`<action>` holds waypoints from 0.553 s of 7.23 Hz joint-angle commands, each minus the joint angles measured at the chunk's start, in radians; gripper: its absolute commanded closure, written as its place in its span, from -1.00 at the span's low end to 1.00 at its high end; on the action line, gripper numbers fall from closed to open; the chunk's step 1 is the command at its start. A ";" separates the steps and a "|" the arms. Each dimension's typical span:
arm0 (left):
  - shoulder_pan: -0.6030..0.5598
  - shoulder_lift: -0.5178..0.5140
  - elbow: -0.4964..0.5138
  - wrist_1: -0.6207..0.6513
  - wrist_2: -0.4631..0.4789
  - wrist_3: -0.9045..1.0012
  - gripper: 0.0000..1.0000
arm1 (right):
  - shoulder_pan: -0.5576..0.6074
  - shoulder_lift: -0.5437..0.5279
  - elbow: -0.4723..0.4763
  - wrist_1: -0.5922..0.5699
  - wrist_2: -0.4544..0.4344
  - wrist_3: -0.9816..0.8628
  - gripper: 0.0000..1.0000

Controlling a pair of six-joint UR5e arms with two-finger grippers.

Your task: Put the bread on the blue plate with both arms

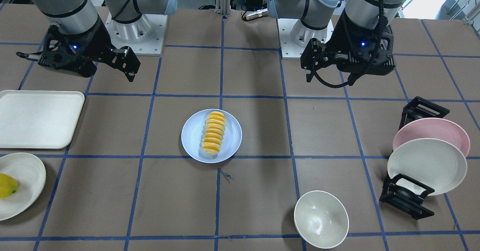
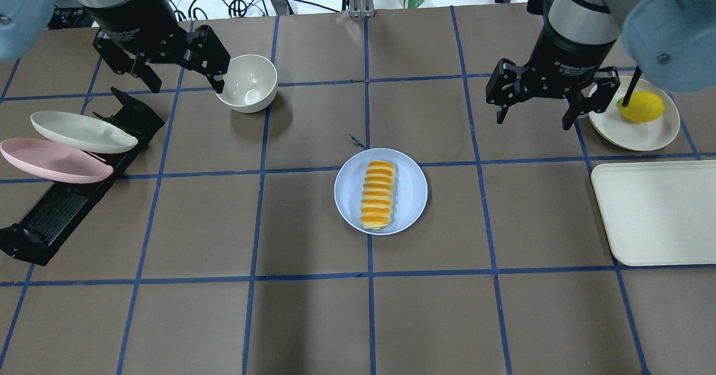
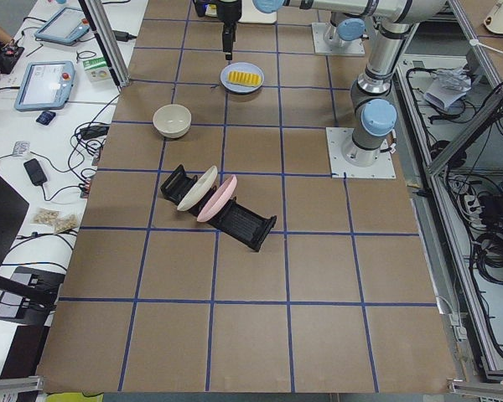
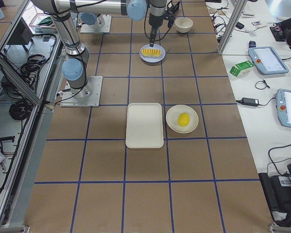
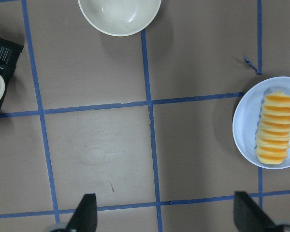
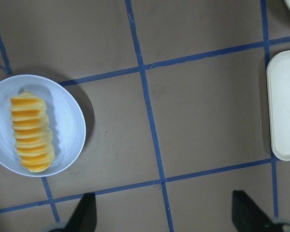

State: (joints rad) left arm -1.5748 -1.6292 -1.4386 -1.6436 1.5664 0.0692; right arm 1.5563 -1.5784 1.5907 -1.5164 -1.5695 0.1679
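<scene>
The bread (image 2: 378,194), a ridged yellow-orange sliced loaf, lies lengthwise on the blue plate (image 2: 411,193) at the table's middle. It also shows in the front view (image 1: 213,132) on the plate (image 1: 191,135), and in both wrist views (image 5: 275,128) (image 6: 31,133). My left gripper (image 2: 182,81) is open and empty, raised beside the white bowl, far left of the plate. My right gripper (image 2: 532,115) is open and empty, raised to the plate's right. Neither touches the bread.
A white bowl (image 2: 248,82) stands by the left gripper. A black rack (image 2: 61,207) holds a cream plate (image 2: 84,131) and a pink plate (image 2: 53,160). A cream tray (image 2: 654,212) and a lemon (image 2: 640,106) on a cream plate sit at the right.
</scene>
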 commanded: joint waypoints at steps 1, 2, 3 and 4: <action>-0.007 0.008 -0.008 -0.007 0.001 -0.011 -1.00 | -0.001 -0.014 -0.015 0.013 0.008 -0.010 -1.00; -0.007 0.015 -0.013 -0.007 0.000 -0.011 -1.00 | -0.001 -0.011 -0.014 0.013 0.006 -0.008 -1.00; -0.007 0.017 -0.011 -0.007 0.000 -0.011 -1.00 | -0.001 -0.012 -0.014 0.012 0.003 -0.007 -1.00; -0.007 0.008 -0.013 -0.005 -0.006 -0.015 -1.00 | -0.001 -0.014 -0.014 0.012 -0.003 -0.008 -1.00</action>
State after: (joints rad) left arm -1.5812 -1.6164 -1.4496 -1.6500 1.5649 0.0575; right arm 1.5555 -1.5907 1.5769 -1.5044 -1.5664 0.1602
